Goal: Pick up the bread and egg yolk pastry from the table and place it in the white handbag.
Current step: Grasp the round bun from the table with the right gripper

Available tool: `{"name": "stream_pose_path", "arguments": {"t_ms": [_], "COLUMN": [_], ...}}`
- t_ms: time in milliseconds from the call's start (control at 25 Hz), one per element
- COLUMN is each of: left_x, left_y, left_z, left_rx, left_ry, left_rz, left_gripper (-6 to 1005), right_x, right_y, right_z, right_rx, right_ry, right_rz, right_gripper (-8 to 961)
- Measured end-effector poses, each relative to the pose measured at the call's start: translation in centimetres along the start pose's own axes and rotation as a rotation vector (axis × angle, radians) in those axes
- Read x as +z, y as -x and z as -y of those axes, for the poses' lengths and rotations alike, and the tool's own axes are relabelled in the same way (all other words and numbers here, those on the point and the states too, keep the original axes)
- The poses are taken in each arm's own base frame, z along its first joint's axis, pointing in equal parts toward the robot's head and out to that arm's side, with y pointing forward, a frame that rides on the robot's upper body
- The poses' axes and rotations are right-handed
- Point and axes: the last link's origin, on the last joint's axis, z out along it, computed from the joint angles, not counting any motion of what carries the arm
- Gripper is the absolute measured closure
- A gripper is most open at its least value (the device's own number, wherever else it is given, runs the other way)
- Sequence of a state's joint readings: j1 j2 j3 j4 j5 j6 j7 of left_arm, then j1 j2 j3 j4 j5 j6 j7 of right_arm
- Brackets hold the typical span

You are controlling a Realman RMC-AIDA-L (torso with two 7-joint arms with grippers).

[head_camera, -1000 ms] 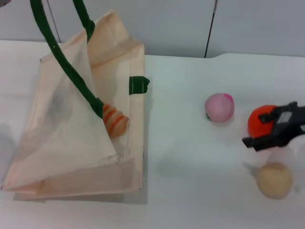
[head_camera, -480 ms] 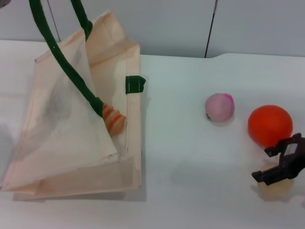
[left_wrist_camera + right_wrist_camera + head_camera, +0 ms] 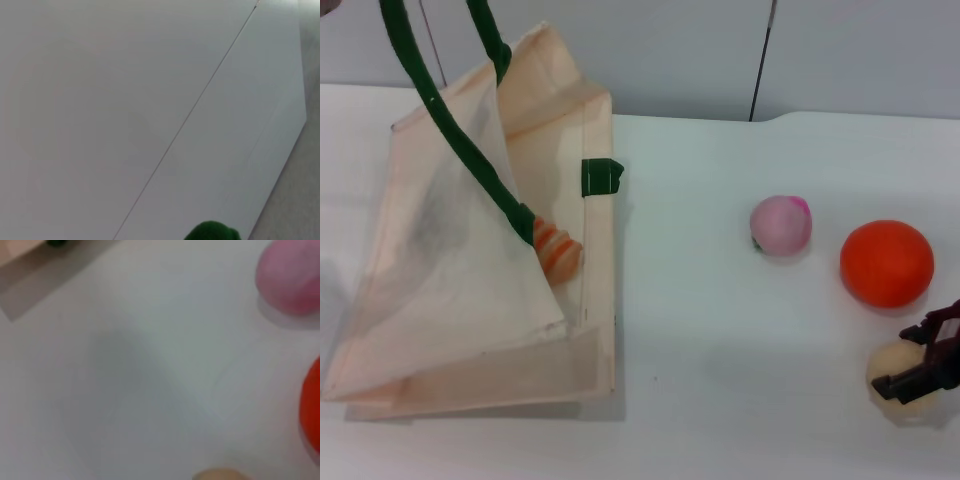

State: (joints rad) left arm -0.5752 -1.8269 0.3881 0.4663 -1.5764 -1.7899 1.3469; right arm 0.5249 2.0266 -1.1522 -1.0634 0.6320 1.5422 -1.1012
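**Right tool down at the egg yolk pastry**

Head view: right tool (image 3: 924,366) sits against the egg yolk pastry (image 3: 902,380) near the surface's (image 3: 720,350) right edge; can't tell its grip. Bread (image 3: 558,250) lies inside the white handbag (image 3: 470,290).

Right wrist view: pink ball (image 3: 292,275) and orange ball (image 3: 311,405) nearby.

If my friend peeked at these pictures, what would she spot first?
Probably the big white handbag on the left of the table, held open by its dark green handles, with the striped bread peeking out inside. Next, the bright orange ball and pink ball on the right. Just in front of them, the right gripper sits at the egg yolk pastry.
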Motion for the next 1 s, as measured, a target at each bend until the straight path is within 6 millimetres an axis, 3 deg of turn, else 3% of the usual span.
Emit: {"name": "stream_pose_path", "arguments": {"t_ms": [720, 1000], "left_x": [0.00, 0.00], "left_y": [-0.01, -0.01], "left_z": [0.02, 0.02], "left_rx": [0.001, 0.001], "left_ry": [-0.001, -0.001], "left_rz": [-0.001, -0.001], "left_gripper": [880, 879], "right_x": [0.04, -0.17], "right_y": [-0.32, -0.13], "right_z": [0.25, -0.09], "right_rx": [0.013, -0.004], "right_ry": [-0.001, 0.028], "right_rz": [-0.029, -0.044], "right_gripper": [92, 154]}}
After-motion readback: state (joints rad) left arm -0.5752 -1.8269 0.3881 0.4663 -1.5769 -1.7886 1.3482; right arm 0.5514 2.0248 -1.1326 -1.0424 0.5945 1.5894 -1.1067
